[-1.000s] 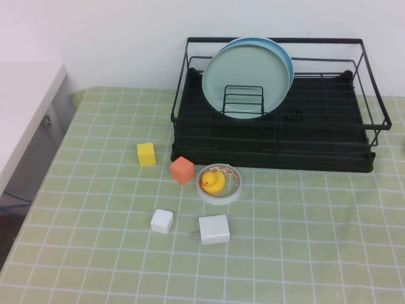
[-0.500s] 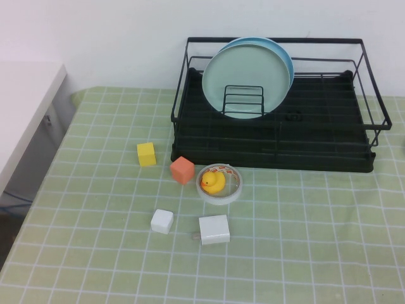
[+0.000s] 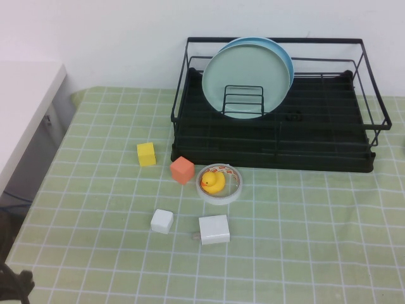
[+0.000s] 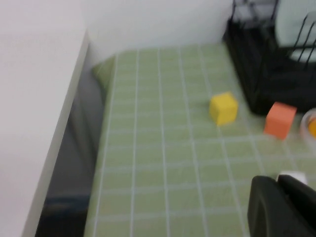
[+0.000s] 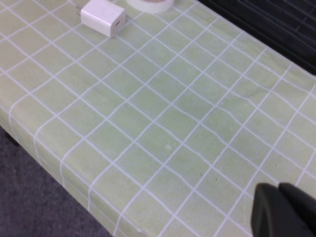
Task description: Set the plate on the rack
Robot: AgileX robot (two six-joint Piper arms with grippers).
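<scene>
The pale mint-green plate (image 3: 243,73) stands upright in the black wire rack (image 3: 316,145), leaning behind the small wire divider (image 3: 242,101), with a sky-blue plate (image 3: 286,54) behind it. The plate (image 4: 291,19) and rack (image 4: 247,64) also show at the edge of the left wrist view. My left gripper (image 3: 14,286) is at the table's near left corner, far from the rack; its fingers are shut and empty in the left wrist view (image 4: 277,181). My right gripper (image 5: 278,190) is out of the high view, shut and empty above the tablecloth near the table's front edge.
On the green checked cloth lie a yellow cube (image 3: 146,154), an orange cube (image 3: 182,170), a tape roll (image 3: 234,190) with a yellow duck (image 3: 212,183) inside, a white cube (image 3: 162,221) and a white charger (image 3: 214,229). A white counter (image 3: 25,107) stands at the left.
My left gripper has come into the high view at the bottom left corner. The plates, the rack and the small objects have not moved.
</scene>
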